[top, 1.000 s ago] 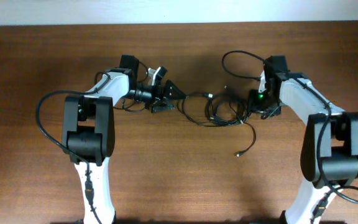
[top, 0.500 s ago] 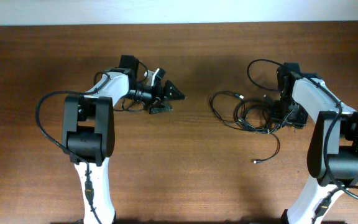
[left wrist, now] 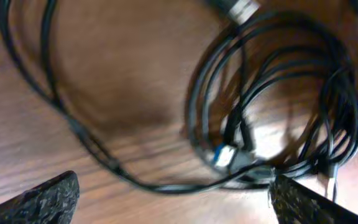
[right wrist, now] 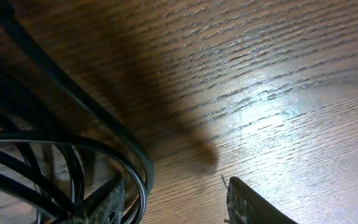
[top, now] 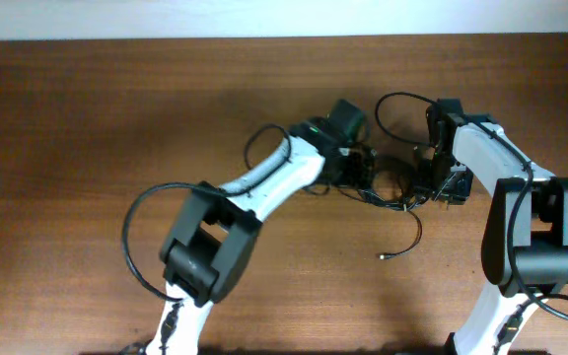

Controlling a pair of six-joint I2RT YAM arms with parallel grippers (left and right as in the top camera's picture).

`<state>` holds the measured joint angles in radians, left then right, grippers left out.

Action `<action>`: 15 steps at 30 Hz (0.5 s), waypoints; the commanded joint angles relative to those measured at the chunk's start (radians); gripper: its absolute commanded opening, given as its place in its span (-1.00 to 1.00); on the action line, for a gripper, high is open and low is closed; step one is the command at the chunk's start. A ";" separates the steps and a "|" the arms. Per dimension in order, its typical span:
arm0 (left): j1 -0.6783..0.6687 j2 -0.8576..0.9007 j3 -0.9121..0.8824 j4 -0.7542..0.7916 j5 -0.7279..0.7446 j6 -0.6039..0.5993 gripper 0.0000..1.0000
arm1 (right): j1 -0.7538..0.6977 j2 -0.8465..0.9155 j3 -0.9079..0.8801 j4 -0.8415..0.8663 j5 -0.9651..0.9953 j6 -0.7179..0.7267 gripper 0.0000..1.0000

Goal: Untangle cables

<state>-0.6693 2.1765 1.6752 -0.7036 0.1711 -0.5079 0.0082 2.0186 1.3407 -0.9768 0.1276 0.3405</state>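
Observation:
The thin black cables (top: pixel 390 189) lie in a tangled coil on the wooden table between my two grippers, and one loose strand trails down to a small plug (top: pixel 383 256). My left gripper (top: pixel 363 174) is at the coil's left edge. In the left wrist view the left gripper (left wrist: pixel 176 205) is wide open, with the coil (left wrist: pixel 199 118) and a blue-tipped plug (left wrist: pixel 225 155) just ahead of the fingertips. My right gripper (top: pixel 430 185) is at the coil's right edge. In the right wrist view the right gripper (right wrist: pixel 176 205) is open, and the cable loops (right wrist: pixel 73 93) run round its left finger (right wrist: pixel 104 205).
The brown wooden table (top: pixel 87 118) extends far to the left and towards the front. A pale wall strip (top: pixel 284 15) runs along the back edge. The arms' own thicker black cables loop beside each arm (top: pixel 136 247).
My left arm has swung from the left side of the table across to the cable coil. My right gripper first dragged the coil to the right, then moved it slightly back left.

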 commanded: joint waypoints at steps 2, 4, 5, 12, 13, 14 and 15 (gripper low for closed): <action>-0.069 0.037 0.010 0.085 -0.119 -0.026 0.95 | 0.013 0.039 -0.029 0.000 -0.047 0.008 0.08; -0.080 0.067 0.010 0.109 -0.120 -0.024 0.90 | 0.013 0.039 -0.029 0.000 -0.050 0.008 0.08; -0.084 0.079 0.010 0.117 -0.121 -0.018 0.89 | 0.013 0.039 -0.029 0.000 -0.050 0.008 0.08; -0.065 0.169 0.010 0.012 -0.404 -0.018 -0.30 | 0.013 0.040 -0.029 -0.014 -0.050 0.008 0.09; -0.050 0.169 0.010 -0.025 -0.437 -0.018 -0.38 | 0.013 0.039 -0.029 -0.014 -0.050 0.008 0.09; -0.033 0.169 0.010 -0.061 -0.457 -0.018 -0.37 | 0.013 0.039 -0.029 -0.014 -0.050 0.008 0.09; -0.010 0.169 0.010 -0.093 -0.460 -0.018 -0.36 | 0.013 0.039 -0.029 -0.014 -0.050 0.008 0.09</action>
<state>-0.7425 2.2765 1.7161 -0.7254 -0.1768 -0.5209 0.0093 2.0186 1.3407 -0.9890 0.0982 0.3408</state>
